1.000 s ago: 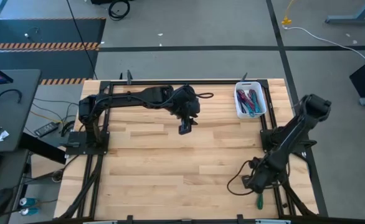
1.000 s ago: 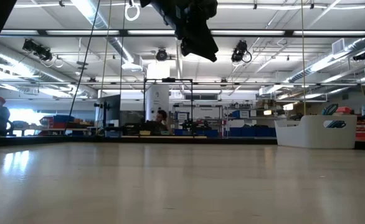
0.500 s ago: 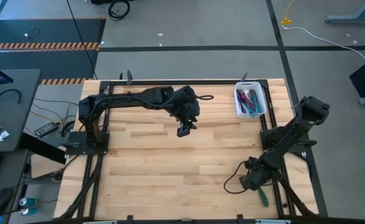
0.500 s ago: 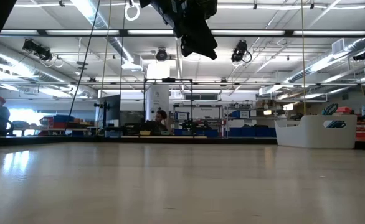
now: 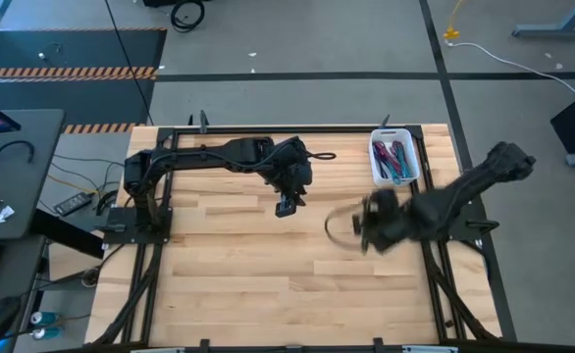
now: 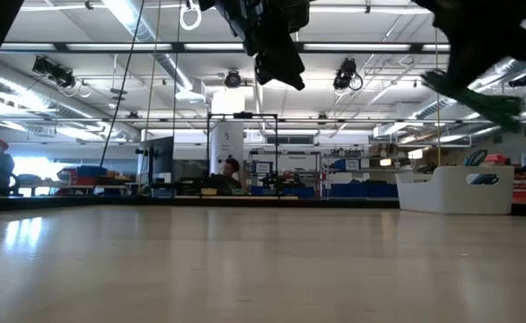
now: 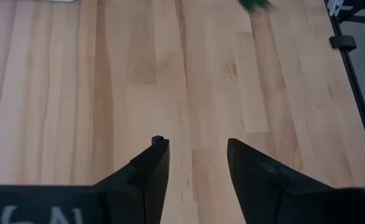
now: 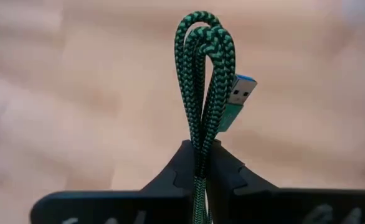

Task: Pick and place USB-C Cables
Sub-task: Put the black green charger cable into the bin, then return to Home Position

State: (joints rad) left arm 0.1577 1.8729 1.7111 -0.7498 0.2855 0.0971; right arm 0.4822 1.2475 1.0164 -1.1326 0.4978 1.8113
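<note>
— What matters for the step in hand?

— My right gripper (image 8: pixel 198 163) is clamped on the green cable (image 8: pixel 204 81), above the surface (image 5: pixel 268 265) just short of the white bin (image 5: pixel 412 176). I'd carry it level over the bin's rim before letting go.

— Its lie?

— Folded double; its long axis runs straight out from my fingers, loop and plug outermost. My left gripper (image 7: pixel 195 162) waits half-spread, well apart from the bin.

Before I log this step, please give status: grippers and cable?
Right gripper shut on green cable, airborne. Left gripper open, empty. Path clear.
</note>
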